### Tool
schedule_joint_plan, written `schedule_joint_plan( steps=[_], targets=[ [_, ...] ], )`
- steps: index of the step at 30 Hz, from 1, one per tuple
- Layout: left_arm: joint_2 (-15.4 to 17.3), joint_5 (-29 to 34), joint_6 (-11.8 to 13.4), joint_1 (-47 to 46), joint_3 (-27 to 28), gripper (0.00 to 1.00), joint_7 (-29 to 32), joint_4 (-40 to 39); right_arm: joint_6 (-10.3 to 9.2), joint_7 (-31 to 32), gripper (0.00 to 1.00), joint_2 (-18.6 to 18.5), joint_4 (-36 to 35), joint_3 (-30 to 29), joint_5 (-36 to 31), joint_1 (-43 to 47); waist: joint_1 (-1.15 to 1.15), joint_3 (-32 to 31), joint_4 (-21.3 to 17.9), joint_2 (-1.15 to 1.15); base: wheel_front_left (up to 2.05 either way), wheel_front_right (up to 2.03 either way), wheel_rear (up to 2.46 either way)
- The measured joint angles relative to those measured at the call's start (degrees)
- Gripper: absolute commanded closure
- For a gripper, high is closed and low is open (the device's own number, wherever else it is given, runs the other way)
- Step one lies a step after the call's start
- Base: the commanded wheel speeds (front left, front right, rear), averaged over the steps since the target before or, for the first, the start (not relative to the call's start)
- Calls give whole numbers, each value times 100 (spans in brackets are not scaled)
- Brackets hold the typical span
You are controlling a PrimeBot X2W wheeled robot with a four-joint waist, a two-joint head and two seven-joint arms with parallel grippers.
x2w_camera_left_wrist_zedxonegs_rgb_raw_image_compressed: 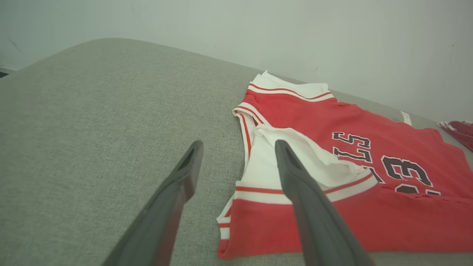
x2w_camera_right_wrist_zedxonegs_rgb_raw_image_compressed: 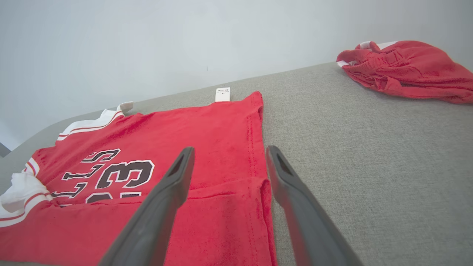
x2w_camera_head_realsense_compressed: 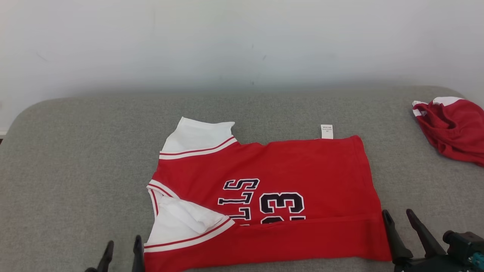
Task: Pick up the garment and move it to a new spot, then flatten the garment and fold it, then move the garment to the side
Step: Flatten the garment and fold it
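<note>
A red cloth jersey [x2w_camera_head_realsense_compressed: 287, 177] with white striped sleeves and dark block lettering is laid flat near the middle of a grey upholstered surface [x2w_camera_head_realsense_compressed: 75, 151]. Its near edge is folded up over itself as a long red band, by which the lower part of the lettering is covered. A small white label [x2w_camera_head_realsense_compressed: 326, 131] is seen projecting from the jersey's far edge.

The left gripper [x2w_camera_head_realsense_compressed: 124, 241] is seen in the head view just beside the jersey's near left corner. Its two dark fingers are spread and nothing is held between them. In the left wrist view [x2w_camera_left_wrist_zedxonegs_rgb_raw_image_compressed: 238, 144] one finger is seen above bare grey fabric and the other above the jersey's nearer white sleeve. The turned-back fold of that sleeve is shown more clearly there than from the head.

The right gripper [x2w_camera_head_realsense_compressed: 397, 212] is placed just beside the jersey's near right corner, likewise spread and empty. In the right wrist view [x2w_camera_right_wrist_zedxonegs_rgb_raw_image_compressed: 231, 149] one finger is seen above the folded red band and the other above grey fabric past the jersey's side hem. The double layer of the fold is made plain there.

A crumpled red garment [x2w_camera_head_realsense_compressed: 453, 128] with white trim is seen well apart from the jersey, to its far right. Its bunched waistband is shown in the right wrist view [x2w_camera_right_wrist_zedxonegs_rgb_raw_image_compressed: 406, 70], whereas a sliver alone is caught by the left wrist view [x2w_camera_left_wrist_zedxonegs_rgb_raw_image_compressed: 460, 131].
</note>
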Motion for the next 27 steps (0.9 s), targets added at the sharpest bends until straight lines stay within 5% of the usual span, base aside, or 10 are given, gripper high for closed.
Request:
schedule_joint_plan(
  steps=[12, 27],
  targets=[
    [-212, 1323, -21, 82, 971, 0, 0, -980, 0, -92, 0, 700, -750, -662, -1220, 17, 0, -192, -55, 0, 0, 0, 0],
    [-202, 2184, -159, 328, 1318, 0, 0, -1081, 0, -165, 0, 1212, -1165, -920, -2152, 155, 0, -297, -196, 0, 0, 0, 0]
  ],
)
